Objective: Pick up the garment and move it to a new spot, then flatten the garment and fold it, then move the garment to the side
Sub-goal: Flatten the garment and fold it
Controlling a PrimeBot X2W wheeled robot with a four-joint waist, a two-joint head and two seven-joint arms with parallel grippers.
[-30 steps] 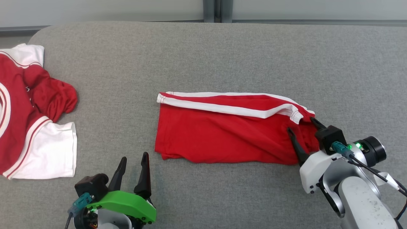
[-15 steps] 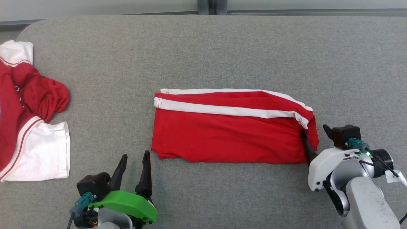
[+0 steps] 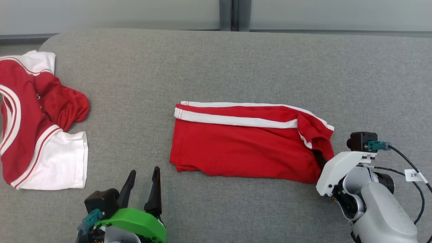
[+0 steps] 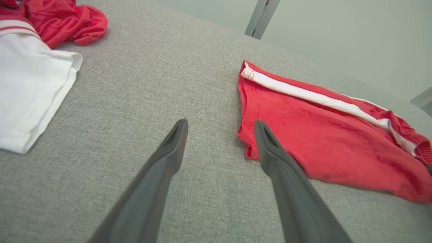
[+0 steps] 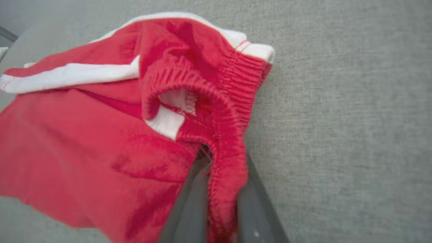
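Observation:
The garment [image 3: 243, 148], red shorts with a white side stripe, lies folded in a long strip in the middle of the grey table [image 3: 216, 67]. My right gripper [image 3: 320, 159] is at its right end, shut on the elastic waistband, which is bunched up there. In the right wrist view the red waistband of the garment [image 5: 84, 141] is pinched between the two fingers of my right gripper [image 5: 224, 158]. My left gripper [image 3: 144, 170] stands open near the front edge, just left of the shorts' near left corner. The left wrist view shows my left gripper [image 4: 220, 123] holding nothing, with the garment [image 4: 320, 148] beside it.
A second piece of clothing, a crumpled red and white jersey [image 3: 33, 128], lies at the table's left edge, and the jersey [image 4: 30, 77] also appears at the left of the left wrist view. Bare grey table lies behind the shorts and to their right.
My right gripper has gone from open around the shorts' right end to shut on the waistband, which now bunches up. The head camera shifted. The left gripper has not moved.

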